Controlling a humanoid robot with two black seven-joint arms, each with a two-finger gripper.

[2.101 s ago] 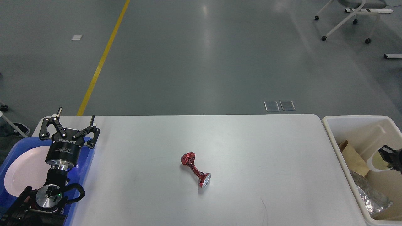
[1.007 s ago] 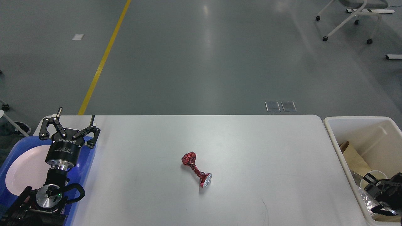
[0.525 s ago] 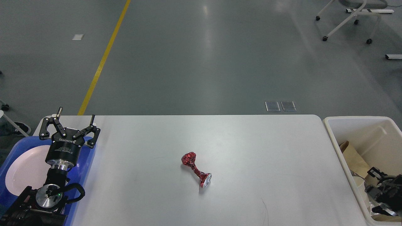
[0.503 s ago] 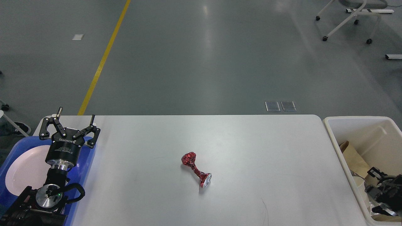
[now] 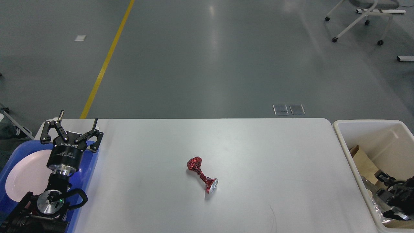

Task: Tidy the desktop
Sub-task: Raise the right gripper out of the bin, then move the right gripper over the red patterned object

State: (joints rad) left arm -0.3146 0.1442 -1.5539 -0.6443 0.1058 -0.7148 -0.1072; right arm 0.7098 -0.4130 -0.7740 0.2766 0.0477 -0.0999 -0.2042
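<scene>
The white desktop (image 5: pixel 258 152) carries one crushed red can (image 5: pixel 202 175), twisted thin in the middle, lying near its centre. My left gripper (image 5: pixel 78 117) stands open and empty above the desktop's far left corner, over the edge of the blue tray (image 5: pixel 92 168), well left of the can. At the right edge of the view, my right gripper (image 5: pixel 381 186) hangs low inside the cream bin (image 5: pixel 343 136). Its two dark fingers are spread apart with nothing between them.
A white plate (image 5: pixel 29 174) lies in the blue tray. The cream bin holds brown paper (image 5: pixel 362 161), crumpled foil (image 5: pixel 376 207) and a sliver of a white cup (image 5: pixel 369 194). A wheeled chair (image 5: pixel 359 19) stands on the floor beyond the desktop.
My right gripper carried a white cup down into the cream bin and let it go; the cup now lies low in the bin. The left arm and the can have not moved.
</scene>
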